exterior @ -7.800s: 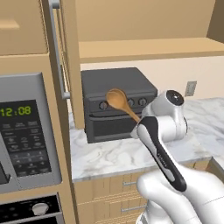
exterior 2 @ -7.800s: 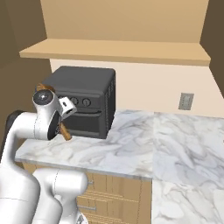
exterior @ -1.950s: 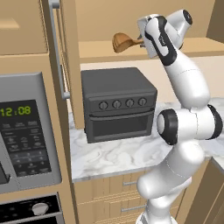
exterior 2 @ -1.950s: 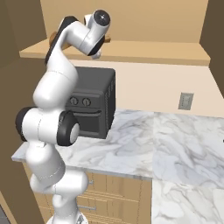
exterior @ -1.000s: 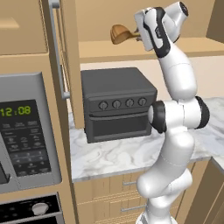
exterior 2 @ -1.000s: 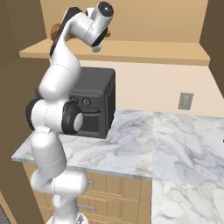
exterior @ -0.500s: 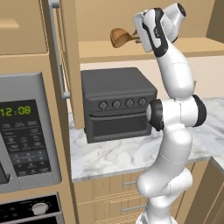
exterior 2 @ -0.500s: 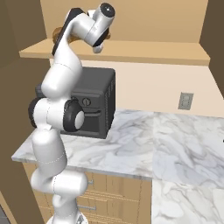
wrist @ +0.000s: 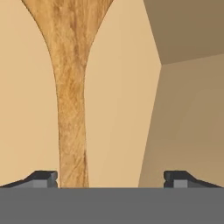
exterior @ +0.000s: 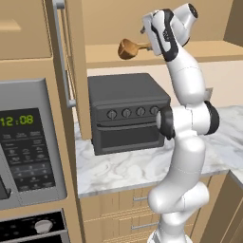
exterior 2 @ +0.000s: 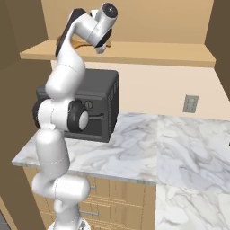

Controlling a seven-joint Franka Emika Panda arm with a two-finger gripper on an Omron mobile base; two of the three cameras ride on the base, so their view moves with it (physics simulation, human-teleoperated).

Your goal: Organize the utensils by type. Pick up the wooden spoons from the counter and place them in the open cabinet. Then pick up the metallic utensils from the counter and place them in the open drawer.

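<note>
The wooden spoon (exterior: 128, 48) is up in the open cabinet, its round bowl at the front edge of the cabinet shelf (exterior: 211, 49) and its handle running toward my hand. My gripper (exterior: 151, 39) is raised to that shelf. In the hand view the gripper (wrist: 111, 177) stands open, and the spoon (wrist: 72, 109) handle runs up between the jaws, close beside the left fingertip (wrist: 43, 177) and far from the right one. From the right base view a bit of the spoon (exterior 2: 81, 43) shows behind my hand on the shelf (exterior 2: 148, 51).
A black toaster oven (exterior: 126, 111) stands on the white marble counter (exterior: 118, 166) under the shelf. The open cabinet door (exterior: 71, 57) hangs left of it, with a microwave (exterior: 28, 142) further left. The counter (exterior 2: 179, 143) stretches right past a wall outlet (exterior 2: 191, 103).
The jaws have gone from shut on the spoon's handle to wide open, letting the spoon go at the shelf. The arm has barely moved.
</note>
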